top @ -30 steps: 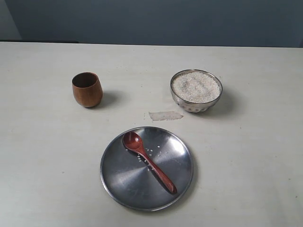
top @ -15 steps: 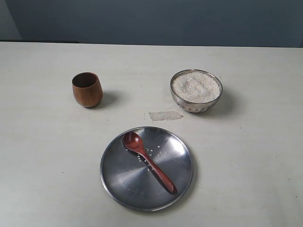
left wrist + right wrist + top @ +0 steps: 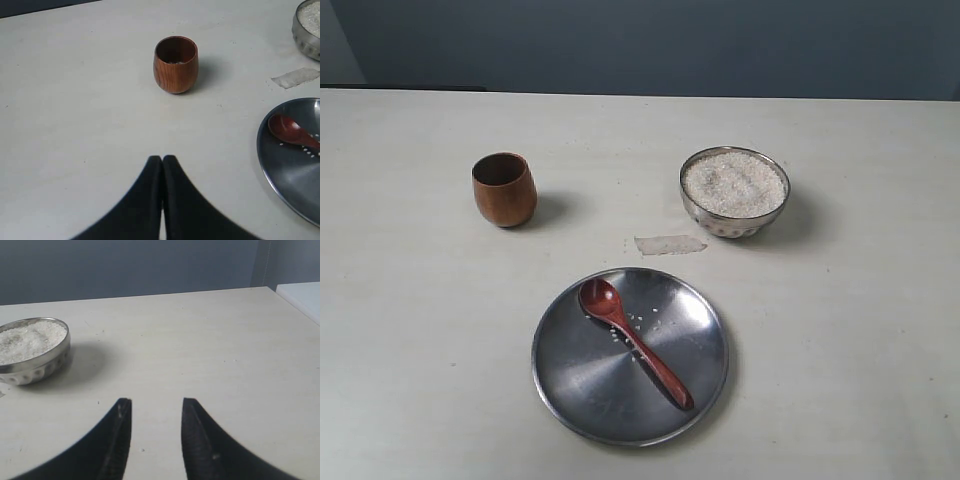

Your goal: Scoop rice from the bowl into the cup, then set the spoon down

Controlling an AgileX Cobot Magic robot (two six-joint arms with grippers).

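Note:
The reddish-brown wooden spoon (image 3: 634,342) lies on a flat steel plate (image 3: 582,385) with a few stray grains beside it; the spoon's head (image 3: 286,129) also shows in the left wrist view. The steel bowl (image 3: 734,192) holds a heap of white rice (image 3: 734,183) at the back right. The brown wooden cup (image 3: 504,189) stands upright at the back left, with a little rice (image 3: 175,62) inside. My left gripper (image 3: 162,159) is shut and empty, well short of the cup (image 3: 175,64). My right gripper (image 3: 153,402) is open and empty, apart from the bowl (image 3: 31,350). Neither arm shows in the exterior view.
A strip of clear tape (image 3: 669,244) lies on the pale table (image 3: 420,330) between the bowl and the plate. A white edge (image 3: 300,297) shows beyond the table's corner in the right wrist view. A dark wall stands behind the table.

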